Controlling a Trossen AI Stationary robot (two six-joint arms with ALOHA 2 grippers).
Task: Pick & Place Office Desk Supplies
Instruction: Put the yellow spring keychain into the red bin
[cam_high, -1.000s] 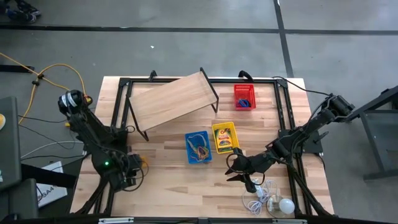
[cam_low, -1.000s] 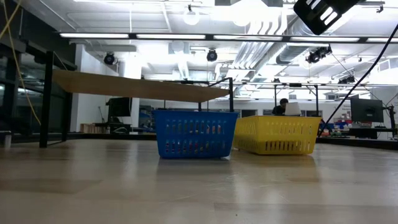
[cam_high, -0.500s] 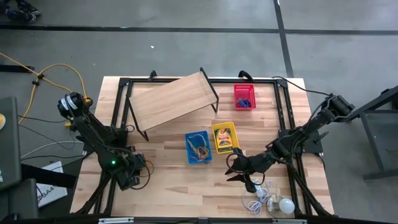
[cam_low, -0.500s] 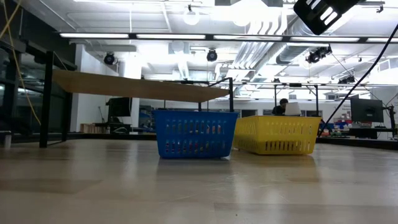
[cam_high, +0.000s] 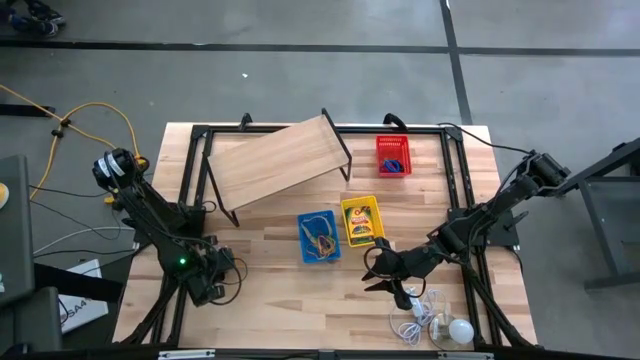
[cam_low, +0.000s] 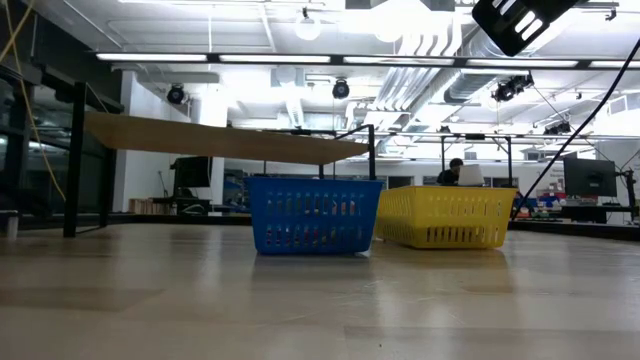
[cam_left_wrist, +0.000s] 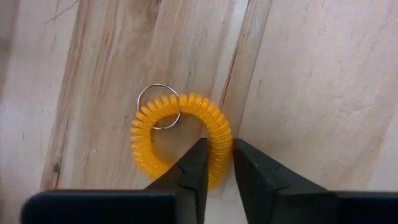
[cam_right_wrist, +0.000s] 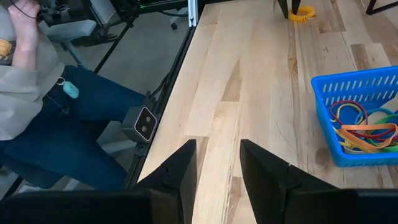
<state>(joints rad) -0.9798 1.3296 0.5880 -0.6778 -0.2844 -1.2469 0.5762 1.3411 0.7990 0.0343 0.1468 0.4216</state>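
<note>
Left tool (cam_left_wrist: 214, 163): near the worktop's (cam_high: 280, 300) left front edge, fingers closed down on a yellow coil wrist band (cam_left_wrist: 180, 140) with a metal ring (cam_left_wrist: 158, 106). You see the band pinched between the tips in the left wrist view; in the high view the arm hides it.

Right tool (cam_right_wrist: 217, 163): fingers apart, nothing between them, hanging over bare worktop right of centre, just in front of the yellow basket (cam_high: 361, 221).

Blue basket (cam_high: 318, 237): mid-worktop, touching or nearly touching the yellow one. It holds coloured rubber bands (cam_right_wrist: 364, 127); the right wrist view cuts off part of it.

Yellow basket: holds a crayon box (cam_high: 362, 226); you cannot read its print from above.

Red basket (cam_high: 393, 155): at the back right, something blue inside, too small to make out.

Board (cam_high: 275, 160): tilted on black legs, back left.

Bulb (cam_high: 459, 330) with cord (cam_high: 420, 312): front right corner.

Low view: only the blue and yellow baskets and the board show clearly; the baskets' contents are hard to tell through the mesh.

A seated person (cam_right_wrist: 43, 87) shows beside the worktop, cut off at the frame.
</note>
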